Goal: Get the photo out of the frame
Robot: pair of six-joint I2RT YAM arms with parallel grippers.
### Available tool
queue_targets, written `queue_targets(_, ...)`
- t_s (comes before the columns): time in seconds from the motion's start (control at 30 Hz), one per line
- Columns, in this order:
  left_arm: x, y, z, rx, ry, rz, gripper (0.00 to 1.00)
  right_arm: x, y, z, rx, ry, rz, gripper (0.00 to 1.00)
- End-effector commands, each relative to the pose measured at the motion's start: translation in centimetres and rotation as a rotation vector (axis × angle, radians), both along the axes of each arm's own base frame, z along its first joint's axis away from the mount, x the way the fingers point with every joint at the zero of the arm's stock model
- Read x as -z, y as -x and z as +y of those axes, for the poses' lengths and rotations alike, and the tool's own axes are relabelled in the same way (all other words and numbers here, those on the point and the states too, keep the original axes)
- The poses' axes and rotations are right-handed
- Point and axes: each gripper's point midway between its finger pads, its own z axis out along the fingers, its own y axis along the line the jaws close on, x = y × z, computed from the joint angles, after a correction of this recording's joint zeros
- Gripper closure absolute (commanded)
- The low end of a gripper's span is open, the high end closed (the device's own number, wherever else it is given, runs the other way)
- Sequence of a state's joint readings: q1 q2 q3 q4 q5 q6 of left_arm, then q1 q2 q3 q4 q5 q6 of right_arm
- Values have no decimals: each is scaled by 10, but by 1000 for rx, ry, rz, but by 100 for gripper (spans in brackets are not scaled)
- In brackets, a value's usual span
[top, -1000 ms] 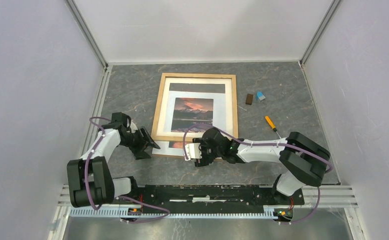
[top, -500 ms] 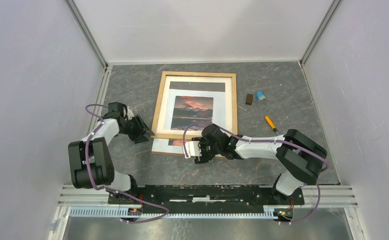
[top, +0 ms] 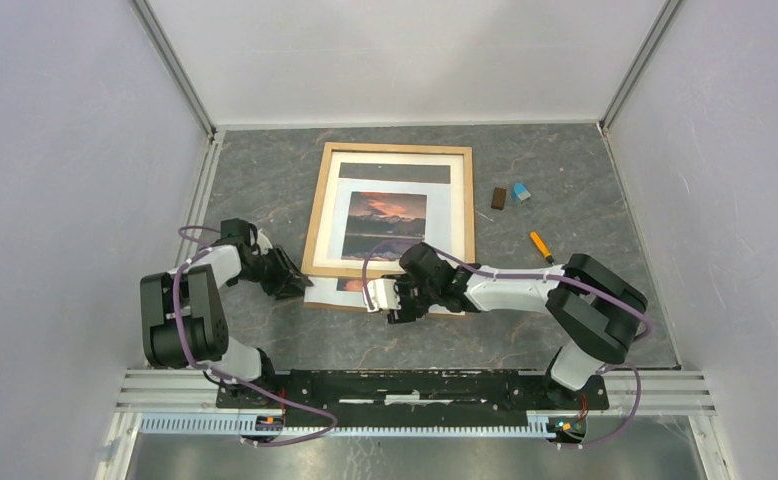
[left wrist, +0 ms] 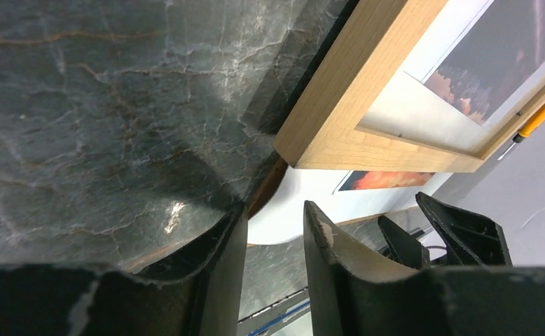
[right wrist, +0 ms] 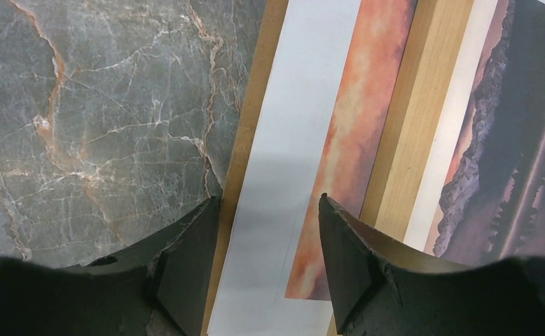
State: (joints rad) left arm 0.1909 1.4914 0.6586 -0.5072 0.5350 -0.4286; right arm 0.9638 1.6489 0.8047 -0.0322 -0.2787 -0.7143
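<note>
Dark grey marbled table (top: 265, 180) enclosed by pale walls, seen from above; at the left, the left gripper (top: 287, 283) lies low on the table with its tips at the near left corner of the frame (top: 397, 150); its wrist view shows the fingers (left wrist: 221, 238) only narrowly parted, with a curled white corner of the photo (top: 385, 225) in the gap just beyond them, and I cannot tell whether they touch it; the frame, a narrow light-wood rim, lies flat in the middle of the table; the photo, an orange sunset over dark water with a white border, lies under it and shows through the opening, while its near part sticks out past the frame's near rail; the right gripper (top: 383, 297) is over that exposed strip, fingers well apart and gripping nothing; its wrist view shows the two fingers straddling the white border, with the edge of a brown board (right wrist: 245, 126) under the sheet; well to the right of the frame lie a small brown block (top: 499, 197) and, just beside it, a small blue object (top: 521, 191); nearer the arms is an orange-handled screwdriver (top: 541, 245).
</note>
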Motion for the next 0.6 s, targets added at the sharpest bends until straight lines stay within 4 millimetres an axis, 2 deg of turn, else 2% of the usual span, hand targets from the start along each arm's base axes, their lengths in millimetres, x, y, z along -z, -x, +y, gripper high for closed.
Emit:
queue_targets(0.0,10,-3,-1,21,17,-20,60,47,19,-41,8,203,99,40)
queue_targets(0.3,-36,-15,-23,84,153,-179,69,47,18,-38,-15,210,101,42)
queue_targets(0.43,-32,-12,-28,96,166,-162,69,48,19,-36,-19,209,108,43)
queue_targets(0.57,-27,-13,-30,87,177,-151,63,48,19,-36,-21,209,112,43)
